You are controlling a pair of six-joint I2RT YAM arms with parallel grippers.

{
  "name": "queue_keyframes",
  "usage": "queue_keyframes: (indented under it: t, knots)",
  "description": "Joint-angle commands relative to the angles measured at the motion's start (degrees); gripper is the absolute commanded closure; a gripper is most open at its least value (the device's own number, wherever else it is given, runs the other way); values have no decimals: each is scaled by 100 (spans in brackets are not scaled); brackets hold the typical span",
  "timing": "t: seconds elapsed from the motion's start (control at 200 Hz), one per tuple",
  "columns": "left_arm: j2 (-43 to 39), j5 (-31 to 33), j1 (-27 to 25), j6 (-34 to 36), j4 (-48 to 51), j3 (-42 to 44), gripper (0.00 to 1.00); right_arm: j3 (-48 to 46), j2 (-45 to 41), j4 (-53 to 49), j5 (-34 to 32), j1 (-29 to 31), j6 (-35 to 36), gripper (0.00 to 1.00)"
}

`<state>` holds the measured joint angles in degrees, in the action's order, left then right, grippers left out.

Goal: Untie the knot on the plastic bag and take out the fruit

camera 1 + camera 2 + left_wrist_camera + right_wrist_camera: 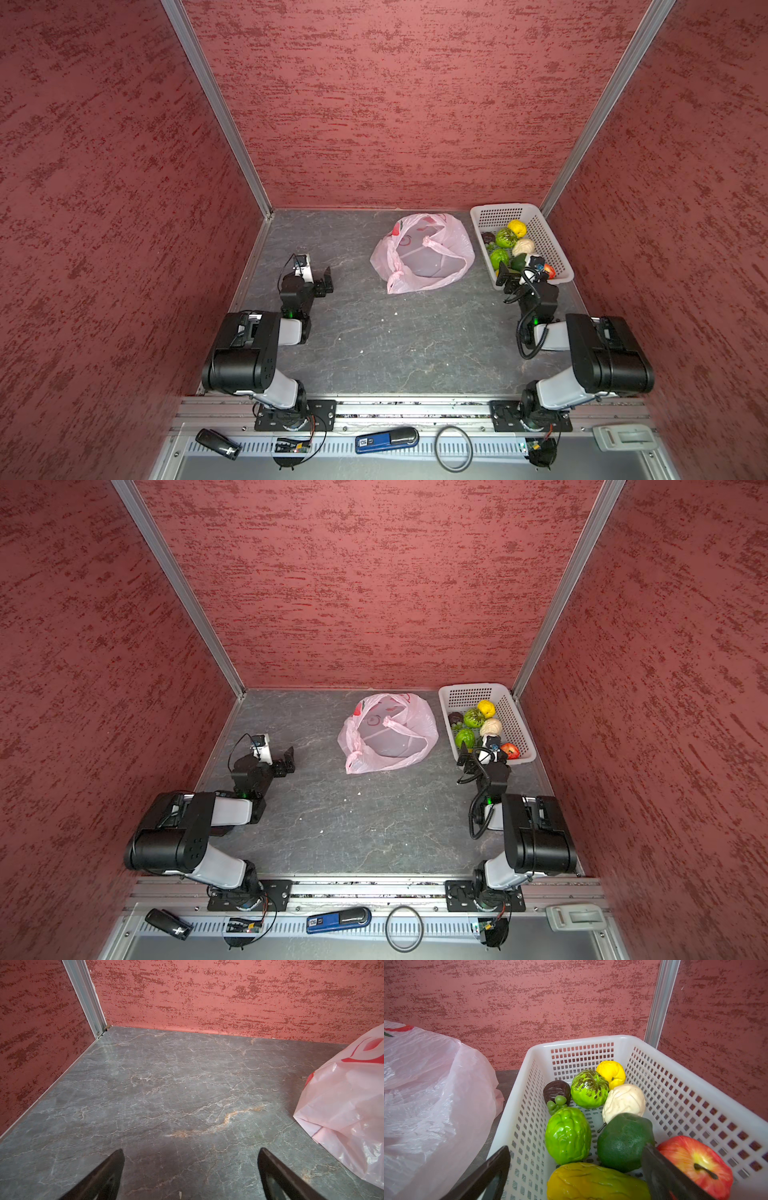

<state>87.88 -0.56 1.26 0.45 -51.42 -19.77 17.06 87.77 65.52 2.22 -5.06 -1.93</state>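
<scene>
Pink plastic bag (pixel 457 245), slack, mouth agape; left tool (pixel 191 1149), right tool (pixel 577 1147) splayed, empty.

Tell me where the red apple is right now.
In a top view the red apple sits in the white basket, near right corner, beside the dark green fruit.

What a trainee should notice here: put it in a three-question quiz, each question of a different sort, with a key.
1. True or false: the fruit lies inside the plastic bag.
2. Which gripper is at the white basket? A left; B right; C neither.
3. Fill in: the left gripper and the right gripper both stand ____.
Key: 1 false, it lies in the white basket; 2 B; 3 open.
</scene>
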Motion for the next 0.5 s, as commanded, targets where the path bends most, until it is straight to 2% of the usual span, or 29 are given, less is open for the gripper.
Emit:
queue_keyframes:
  t: [0.0,0.496]
  knots:
    - [0,8,6,-11,-165,-98,0,-89,83,49,8,31,-14,1]
    - [6,-15,21,-21,-114,-124,0,-67,90,13,25,30,-9,1]
